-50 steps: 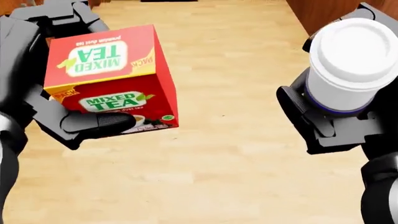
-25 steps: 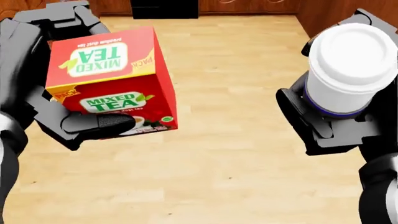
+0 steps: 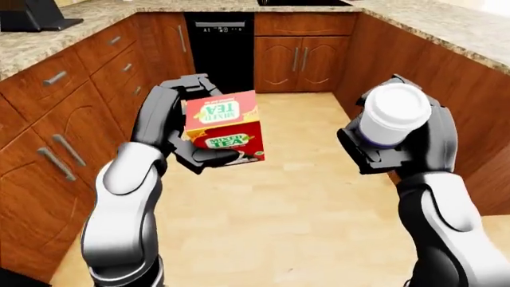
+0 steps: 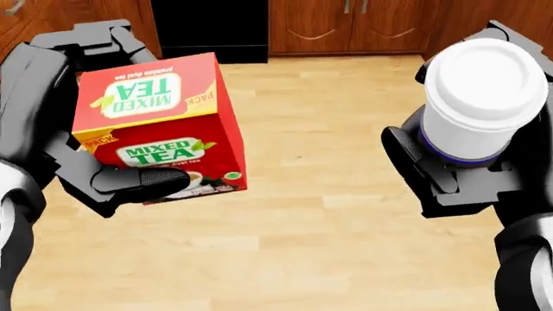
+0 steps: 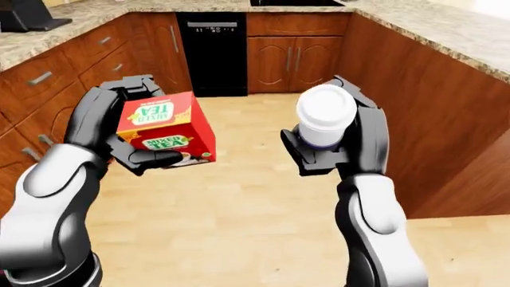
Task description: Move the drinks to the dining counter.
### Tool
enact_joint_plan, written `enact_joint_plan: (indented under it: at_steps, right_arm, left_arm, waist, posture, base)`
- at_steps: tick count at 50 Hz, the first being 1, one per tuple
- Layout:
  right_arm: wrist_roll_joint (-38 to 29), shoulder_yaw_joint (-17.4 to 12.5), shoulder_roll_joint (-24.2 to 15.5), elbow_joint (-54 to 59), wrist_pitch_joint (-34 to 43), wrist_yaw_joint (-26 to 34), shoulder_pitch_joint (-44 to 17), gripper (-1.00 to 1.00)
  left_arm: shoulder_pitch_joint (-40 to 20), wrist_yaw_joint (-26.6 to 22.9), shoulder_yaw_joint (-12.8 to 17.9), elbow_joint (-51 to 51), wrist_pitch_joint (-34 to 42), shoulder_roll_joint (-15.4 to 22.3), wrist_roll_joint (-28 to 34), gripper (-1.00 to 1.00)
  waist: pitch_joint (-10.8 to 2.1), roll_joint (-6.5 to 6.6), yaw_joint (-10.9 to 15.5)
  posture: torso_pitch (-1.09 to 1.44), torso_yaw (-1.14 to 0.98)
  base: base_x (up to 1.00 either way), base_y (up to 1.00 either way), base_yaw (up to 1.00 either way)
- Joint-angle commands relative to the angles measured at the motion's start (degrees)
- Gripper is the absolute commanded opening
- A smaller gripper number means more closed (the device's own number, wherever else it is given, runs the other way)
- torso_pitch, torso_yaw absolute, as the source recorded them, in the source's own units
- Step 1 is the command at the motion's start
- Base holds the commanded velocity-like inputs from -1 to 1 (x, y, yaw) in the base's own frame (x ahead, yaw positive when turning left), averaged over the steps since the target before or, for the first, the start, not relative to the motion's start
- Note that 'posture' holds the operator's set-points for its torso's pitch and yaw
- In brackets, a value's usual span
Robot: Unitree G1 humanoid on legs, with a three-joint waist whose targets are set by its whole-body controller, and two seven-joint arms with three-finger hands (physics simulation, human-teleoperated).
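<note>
A red Mixed Tea box [image 4: 160, 126] is held in my left hand [image 4: 82, 120], whose dark fingers close round its left side and lower edge. My right hand [image 4: 462, 155] is shut on a white lidded cup [image 4: 480, 97] with a blue band, held upright. Both are carried at chest height above the wooden floor [image 4: 319, 214]. In the left-eye view the box [image 3: 222, 127] sits left of the cup [image 3: 388, 116]. No dining counter is recognisable in these views.
Brown cabinets with drawers [image 3: 64, 119] line the left, a black dishwasher [image 3: 217, 51] and cupboard doors [image 3: 307, 57] stand at the top, and a cabinet wall [image 5: 434, 107] runs down the right. Granite countertops [image 3: 454, 27] top them. A black appliance [image 3: 28, 15] rests top left.
The camera has moved: the floor slides down the head view and the cabinets and dishwasher come into sight at the top. Both hands keep their hold.
</note>
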Motion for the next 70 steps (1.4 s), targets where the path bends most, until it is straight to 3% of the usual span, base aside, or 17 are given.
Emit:
enact_joint_plan:
  at_steps: [1, 4, 6, 7, 16, 19, 20, 27, 28, 31, 32, 39, 42, 43, 50, 53, 70]
  right_arm:
    - [0.0, -0.1, -0.1, -1.2, -2.3, 0.1, -1.2, -1.0]
    - [0.0, 0.0, -0.1, -1.6, -2.0, 0.1, -1.2, -1.0]
    - [0.0, -0.3, -0.2, -1.8, -1.7, 0.0, -1.4, -1.0]
    - [-0.1, -0.3, -0.1, -1.5, -2.0, 0.0, -1.4, -1.0]
    - [0.4, -0.6, -0.2, -1.7, -1.9, -0.1, -1.2, -1.0]
    - [0.5, -0.8, -0.2, -1.1, -2.8, -0.1, -1.0, -1.0]
    - [0.4, -0.6, -0.1, -1.0, -3.1, 0.0, -0.7, -1.0]
    - [1.0, -1.1, -0.2, -1.1, -3.6, -0.3, -0.8, -1.0]
    - [1.3, -1.2, -0.1, -1.4, -3.4, -0.5, -0.8, -1.0]
    - [1.6, -1.7, -0.1, -0.2, -3.4, -1.7, -1.4, -1.0]
    - [1.8, -1.7, -0.2, -0.3, -3.4, -1.9, -1.3, -1.0]
    - [1.7, -1.0, -0.5, 0.1, -4.4, -2.3, -0.8, -1.0]
    - [1.8, -1.1, -0.6, 0.1, -3.9, -2.2, -1.1, -1.0]
    - [1.9, -1.2, -0.6, 0.0, -3.9, -2.1, -1.0, -1.0]
    - [1.8, -1.1, -0.9, -1.0, -2.9, -1.7, -1.1, -1.0]
    - [1.6, -1.1, -1.0, -1.7, -2.4, -1.6, -1.1, -1.0]
    - [1.2, -1.2, -0.4, -1.4, -3.0, -0.8, -0.5, -1.0]
  left_arm:
    - [-1.8, 0.4, 0.6, -1.5, -2.5, 0.4, 0.2, -1.0]
    - [-1.4, 0.4, 0.6, -1.6, -2.8, 0.4, 0.2, -1.0]
    - [-1.4, 0.5, 0.7, -1.7, -2.6, 0.3, 0.1, -1.0]
    - [-1.3, 0.6, 0.6, -1.6, -2.8, 0.2, 0.1, -1.0]
    - [-1.8, 0.5, 0.3, -1.8, -2.3, 0.3, 0.3, -1.0]
    - [-1.9, 0.3, 0.2, -1.7, -2.2, 0.3, 0.5, -1.0]
    - [-1.9, 0.3, 0.1, -1.7, -2.3, 0.2, 0.6, -1.0]
    - [-1.3, 0.0, 0.0, -1.7, -3.0, -0.1, 1.1, -1.0]
    - [-1.5, -0.1, -0.1, -1.9, -2.7, -0.1, 1.2, -1.0]
    - [-1.0, -0.5, -0.3, -2.3, -3.2, 0.0, 1.8, -1.0]
    - [-1.0, -0.6, 0.0, -2.3, -3.3, 0.1, 1.7, -1.0]
    - [-1.6, -0.9, 0.3, -2.4, -2.7, 0.3, 1.8, -1.0]
    - [-2.1, -1.0, 0.4, -2.7, -2.0, 0.5, 1.7, -1.0]
    - [-2.0, -1.0, 0.4, -2.7, -2.1, 0.4, 1.7, -1.0]
    - [-1.8, -0.9, 0.1, -2.9, -2.0, 0.2, 1.8, -1.0]
    - [-1.9, -0.8, 0.3, -2.9, -1.9, 0.2, 1.7, -1.0]
    - [-1.5, -0.4, 0.4, -2.9, -2.2, 0.1, 1.1, -1.0]
  waist:
    - [-0.52, -0.39, -0.1]
    - [-1.28, 1.68, 0.2]
    - [-1.8, 9.51, 2.0]
    - [-0.5, 4.48, 1.0]
    - [-0.79, 6.04, 4.2]
    - [0.33, -2.1, 1.4]
    - [0.76, 1.96, 2.9]
    - [-0.29, -0.72, 0.1]
    - [-0.57, -0.3, 0.4]
    - [-0.32, 11.79, -0.4]
    - [1.08, 8.35, 1.1]
    - [1.86, 4.71, -0.1]
    - [0.43, -5.61, -1.8]
    - [2.12, -1.75, -1.5]
    - [0.34, 3.47, -2.1]
    - [-1.56, 10.53, 0.2]
    - [0.34, 2.67, -0.6]
  posture:
    - [0.0, 0.0]
    - [0.0, 0.0]
    - [0.0, 0.0]
    - [0.0, 0.0]
    - [0.0, 0.0]
    - [0.0, 0.0]
    - [0.0, 0.0]
    - [0.0, 0.0]
    - [0.0, 0.0]
    - [0.0, 0.0]
    - [0.0, 0.0]
    - [0.0, 0.0]
    - [0.0, 0.0]
    - [0.0, 0.0]
    - [0.0, 0.0]
    - [0.0, 0.0]
    - [0.0, 0.0]
  base:
    - [1.0, 0.1, 0.0]
    - [1.0, 0.1, 0.0]
    - [1.0, 0.18, 0.0]
    - [1.0, 0.25, 0.0]
    - [1.0, 0.25, 0.0]
    - [1.0, 0.25, 0.0]
    - [1.0, 0.24, 0.0]
    - [0.99, 0.24, 0.0]
    - [0.12, -0.18, 0.0]
    - [0.07, 0.0, -1.0]
    - [0.08, 0.0, -1.0]
    - [0.07, 0.0, -1.0]
    - [0.07, 0.0, -1.0]
    - [0.07, 0.0, -1.0]
    - [0.07, 0.0, -1.0]
    - [0.07, 0.0, -1.0]
    - [0.07, 0.0, -1.0]
